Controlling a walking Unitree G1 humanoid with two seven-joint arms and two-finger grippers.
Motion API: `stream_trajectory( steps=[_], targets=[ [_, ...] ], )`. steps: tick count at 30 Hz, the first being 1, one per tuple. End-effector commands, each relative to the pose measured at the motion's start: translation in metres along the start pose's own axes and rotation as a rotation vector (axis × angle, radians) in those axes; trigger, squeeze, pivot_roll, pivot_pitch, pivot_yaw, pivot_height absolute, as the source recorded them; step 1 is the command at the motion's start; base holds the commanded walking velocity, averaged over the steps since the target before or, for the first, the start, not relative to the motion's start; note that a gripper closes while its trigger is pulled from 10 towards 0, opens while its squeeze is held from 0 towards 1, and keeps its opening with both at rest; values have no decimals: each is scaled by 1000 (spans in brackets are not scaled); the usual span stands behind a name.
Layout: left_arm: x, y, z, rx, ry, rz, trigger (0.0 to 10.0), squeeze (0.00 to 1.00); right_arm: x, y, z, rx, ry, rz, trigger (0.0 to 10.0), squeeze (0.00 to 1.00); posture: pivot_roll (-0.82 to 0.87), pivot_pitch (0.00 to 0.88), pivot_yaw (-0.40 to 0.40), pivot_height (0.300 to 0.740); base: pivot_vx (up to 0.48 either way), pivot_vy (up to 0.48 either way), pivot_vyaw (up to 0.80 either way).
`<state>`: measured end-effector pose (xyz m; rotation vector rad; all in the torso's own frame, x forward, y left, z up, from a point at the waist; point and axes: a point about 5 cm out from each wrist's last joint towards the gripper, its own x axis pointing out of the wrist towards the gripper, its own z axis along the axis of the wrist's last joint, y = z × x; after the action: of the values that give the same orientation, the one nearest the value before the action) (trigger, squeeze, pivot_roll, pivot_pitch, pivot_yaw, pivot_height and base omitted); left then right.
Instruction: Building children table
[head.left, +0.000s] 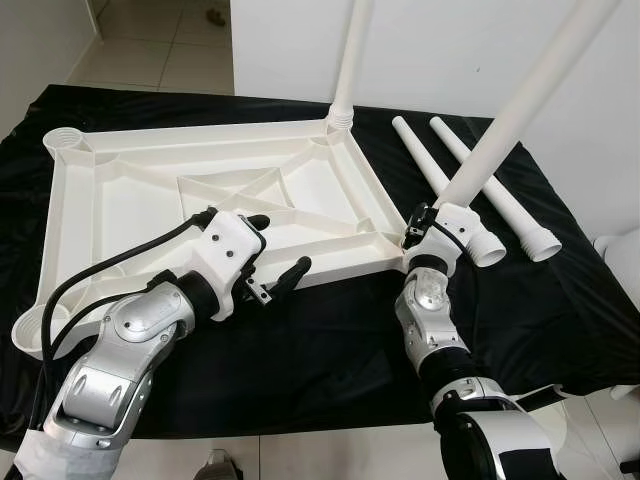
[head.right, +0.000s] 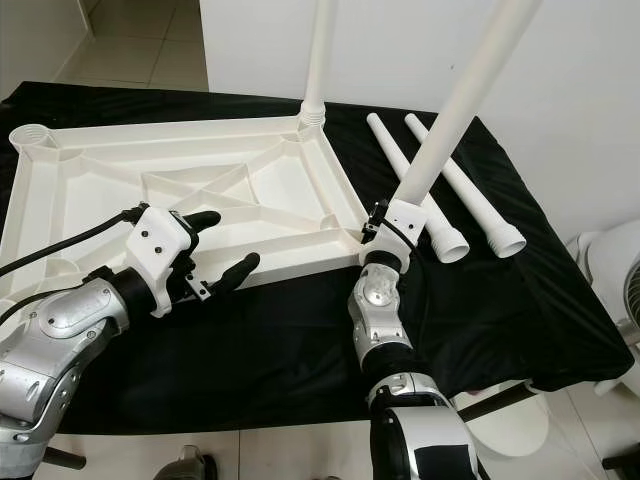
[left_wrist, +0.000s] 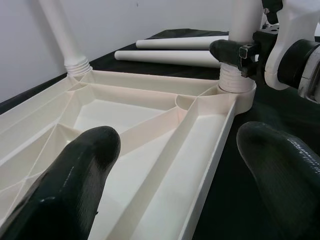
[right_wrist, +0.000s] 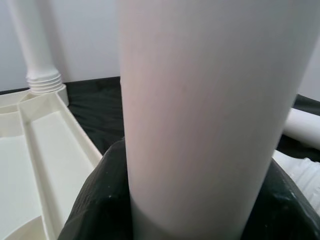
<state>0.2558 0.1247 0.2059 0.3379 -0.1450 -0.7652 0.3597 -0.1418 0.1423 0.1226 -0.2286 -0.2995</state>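
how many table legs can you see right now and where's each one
4. One leg stands in the far corner of the tabletop. One leg stands at the near right corner, held by the right gripper. Two loose legs lie on the black cloth.

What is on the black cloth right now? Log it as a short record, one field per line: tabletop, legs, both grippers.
tabletop: white tabletop, upside down on the black cloth, ribs facing up
fitted leg: far leg upright in its corner socket
leg in work: near leg standing in the near right corner, tilted
loose legs: two spare legs lying side by side on the cloth, right of the tabletop
right gripper: fingers shut around the near leg's base
left gripper: fingers open over the tabletop's near edge, holding nothing
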Motion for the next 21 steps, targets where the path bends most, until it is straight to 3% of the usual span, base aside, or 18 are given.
stream_trajectory(
  steps=[1, 9, 21],
  targets=[
    [2, -2, 2, -3, -10, -11, 10000, 0, -5, -8, -15, -7, 79, 22, 10000, 0, 116, 99, -89, 740, 0, 0, 0],
    [2, -2, 2, -4, -14, -7, 10000, 0, -7, -7, -17, 4, 119, 221, 10000, 0, 112, 92, -95, 740, 0, 0, 0],
    [5, -3, 3, -5, -24, -18, 10000, 0, -12, -26, -11, 2, 130, 501, 10000, 0, 91, 79, -92, 740, 0, 0, 0]
  ],
)
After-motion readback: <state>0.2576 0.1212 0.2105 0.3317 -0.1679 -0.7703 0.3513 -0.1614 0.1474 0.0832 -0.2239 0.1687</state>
